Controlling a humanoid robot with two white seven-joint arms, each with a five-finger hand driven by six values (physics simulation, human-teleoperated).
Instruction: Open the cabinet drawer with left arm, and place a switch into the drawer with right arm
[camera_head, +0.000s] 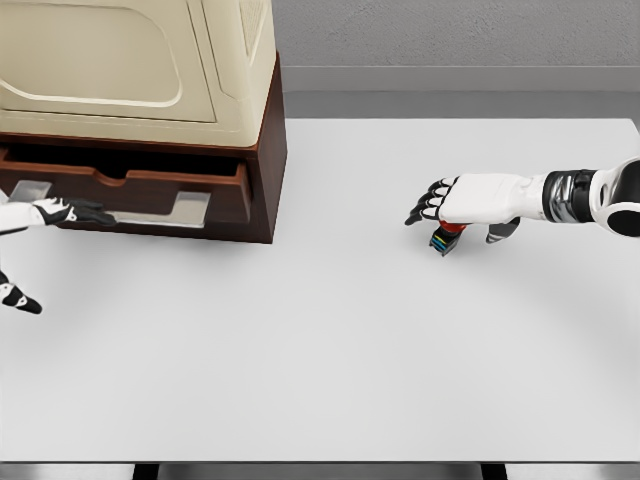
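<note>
A cream cabinet (140, 60) on a brown base stands at the table's back left. Its brown drawer (150, 190) is pulled out a little and shows a dark gap above its front. A pale bar handle (160, 215) runs across the drawer front. My left hand (72, 212) enters at the left edge, its black fingers stretched out flat along that handle and its thumb hanging well below. The switch (445, 239), a small black block with a red top and coloured stripes, sits on the table to the right of centre. My right hand (455, 213) hovers over it, open, with the fingers drooping to the left.
The white table (330, 360) stretches from the cabinet to the front edge. A grey wall runs behind it. The cabinet's brown side panel (272, 160) faces the right hand across a wide stretch of tabletop.
</note>
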